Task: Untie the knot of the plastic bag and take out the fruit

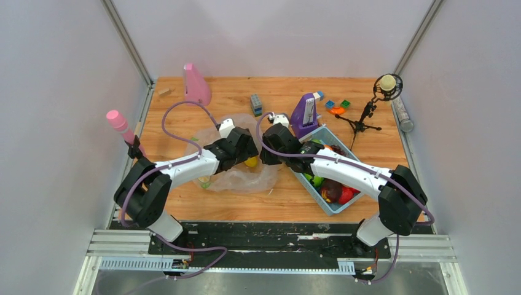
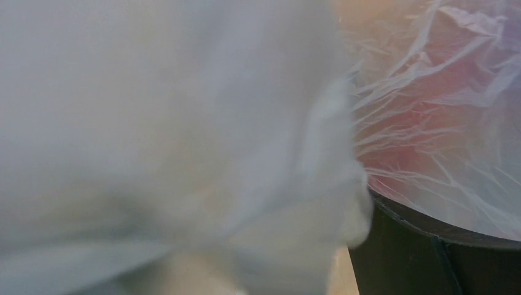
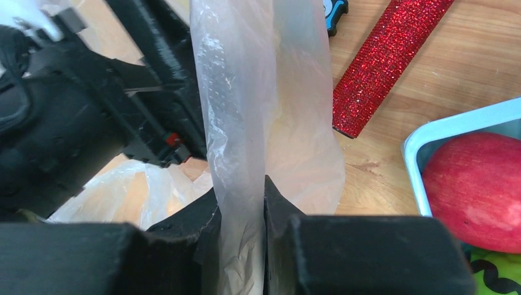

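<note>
**Spotter:** Where's the bag from your end?

**Operator:** The plastic bag [image 1: 236, 179] lies slumped on the table [image 1: 184, 123], left of the blue tray [image 1: 327, 211], with both my arms meeting over its upper edge. The fruit [image 1: 250, 162] is inside. I can see one yellow piece through the film, just under the wrists.

**Spotter:** And your right claw?

**Operator:** The right gripper [image 3: 241, 200] is closed almost fully, with only a thin band of film between the fingers. The band rises taut from the pinch, so I judge I'm holding one end of the neck under tension to give the other arm something to pull against.

**Spotter:** Left one?

**Operator:** It's open, but I can't tell how wide. Film is draped right over the left wrist lens, so it shows mostly grey blur and one dark finger at the lower right. From above, the left gripper [image 1: 246, 153] is pressed into the bag close to the right one, but its fingertips are hidden.

**Spotter:** Is the knot loose?

**Operator:** I can't find the knot as a distinct lump in any view. If it's there, it sits between the two wrists where they block it. I'd call the untying unfinished, since no fruit from the bag is out.

**Spotter:** Any hazards?

**Operator:** The film is thin and could tear or slip from the pinch. The tray, with its red apple [image 3: 479, 190], and the red glittery strip [image 3: 387, 61] sit near my right wrist.
</note>
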